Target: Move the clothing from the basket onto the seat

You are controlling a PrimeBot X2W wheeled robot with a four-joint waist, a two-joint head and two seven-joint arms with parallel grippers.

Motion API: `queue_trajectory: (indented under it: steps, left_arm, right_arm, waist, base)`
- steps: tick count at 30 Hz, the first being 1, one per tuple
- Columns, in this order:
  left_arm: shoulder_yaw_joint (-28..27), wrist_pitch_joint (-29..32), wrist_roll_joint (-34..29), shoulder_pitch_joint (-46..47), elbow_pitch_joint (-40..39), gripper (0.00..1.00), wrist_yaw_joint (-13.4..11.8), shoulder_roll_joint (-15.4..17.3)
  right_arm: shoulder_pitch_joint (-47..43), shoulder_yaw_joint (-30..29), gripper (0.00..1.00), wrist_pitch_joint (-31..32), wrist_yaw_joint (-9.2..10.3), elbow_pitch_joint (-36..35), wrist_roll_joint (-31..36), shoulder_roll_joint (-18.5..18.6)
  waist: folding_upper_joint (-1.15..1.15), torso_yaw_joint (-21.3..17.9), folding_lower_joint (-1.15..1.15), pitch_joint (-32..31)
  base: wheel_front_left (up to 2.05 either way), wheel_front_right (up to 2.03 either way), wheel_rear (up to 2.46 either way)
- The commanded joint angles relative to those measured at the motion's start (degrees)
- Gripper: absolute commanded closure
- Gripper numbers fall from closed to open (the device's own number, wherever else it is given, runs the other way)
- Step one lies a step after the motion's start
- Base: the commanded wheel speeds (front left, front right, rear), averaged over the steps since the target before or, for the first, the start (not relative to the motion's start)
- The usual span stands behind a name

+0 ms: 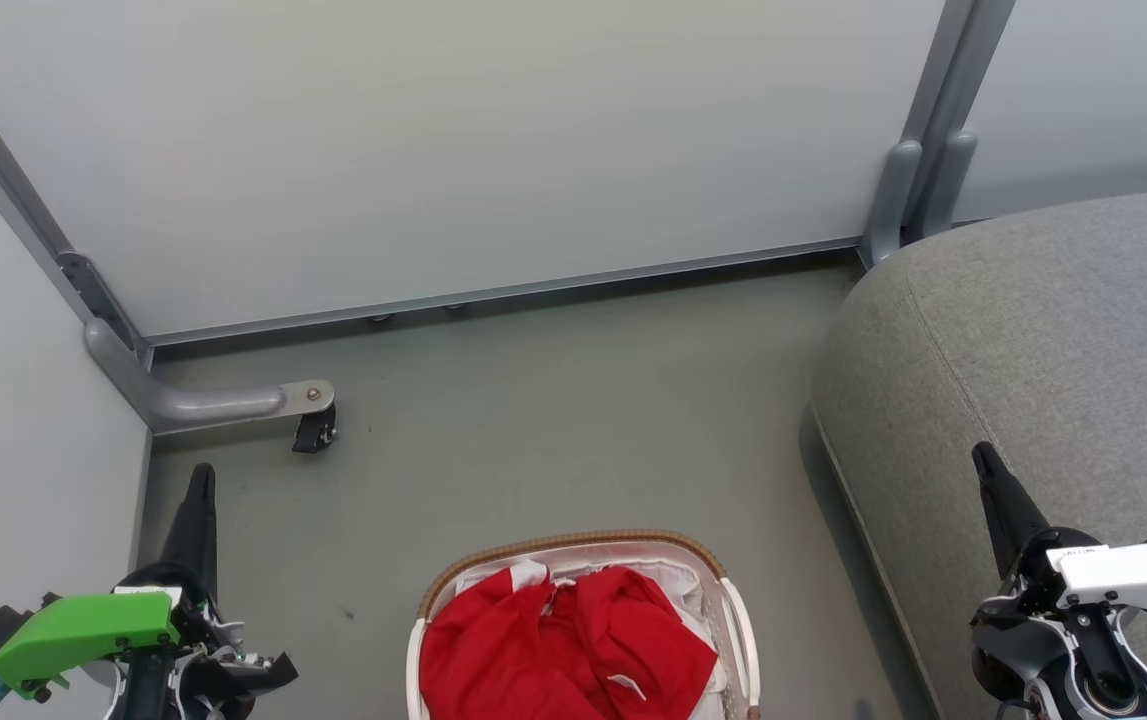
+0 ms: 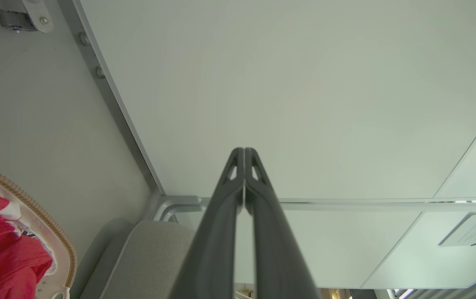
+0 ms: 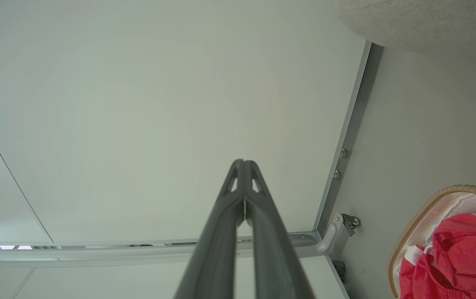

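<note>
Red clothing (image 1: 563, 645) with white trim lies bunched in the white basket (image 1: 738, 620) with a brown woven rim, on the floor at the bottom centre of the head view. The grey seat (image 1: 1043, 360) rises at the right. My left gripper (image 1: 199, 478) is shut and empty, left of the basket and above the floor. Shut and empty too, my right gripper (image 1: 983, 458) hangs over the seat's near edge. The left wrist view catches the clothing (image 2: 1, 253), basket (image 2: 61, 243) and seat (image 2: 150, 257) past the left gripper (image 2: 244, 151). The right wrist view has the right gripper (image 3: 243, 162), clothing (image 3: 457, 257) and basket (image 3: 408, 232).
Pale partition panels (image 1: 453, 140) close off the back and left. A grey metal foot with a black caster (image 1: 313, 430) juts onto the floor at the left corner. Bare grey floor (image 1: 583, 410) lies between basket, panels and seat.
</note>
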State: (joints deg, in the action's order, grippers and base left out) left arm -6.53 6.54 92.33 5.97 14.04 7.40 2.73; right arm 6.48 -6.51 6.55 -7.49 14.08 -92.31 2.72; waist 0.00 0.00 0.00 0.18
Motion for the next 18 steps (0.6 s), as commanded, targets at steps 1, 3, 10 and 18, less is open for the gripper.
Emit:
queue_trajectory:
  steps: [1, 3, 10, 18]
  left_arm:
    - [-0.10, 0.13, 0.17, 0.57, -0.08, 1.00, 0.28, 0.31]
    - [-0.10, 0.13, 0.17, 0.57, -0.08, 1.00, 0.28, 0.31]
    - [-0.10, 0.12, 0.17, 0.57, -0.08, 1.00, 0.28, 0.31]
    - [0.49, -0.25, -0.07, -1.83, 2.53, 0.00, -0.02, -0.42]
  right_arm:
    - [-0.60, -0.08, 1.00, 0.12, 0.00, -0.19, -0.20, 0.35]
    - [-0.60, -0.08, 1.00, 0.12, 0.00, -0.19, -0.20, 0.35]
    - [-0.60, -0.08, 1.00, 0.12, 0.00, -0.19, -0.20, 0.35]
    - [-1.24, 0.29, 0.00, -0.22, 0.01, 2.35, 0.11, -0.84]
  waist:
    - [0.00, 0.00, 0.00, 0.00]
    - [0.00, 0.00, 0.00, 0.00]
    - [0.00, 0.00, 0.00, 0.00]
    - [0.00, -0.01, 0.00, 0.03]
  base:
    - [0.00, 0.00, 0.00]
    - [0.00, 0.00, 0.00]
    - [0.00, 0.00, 0.00]
    - [0.00, 0.00, 0.00]
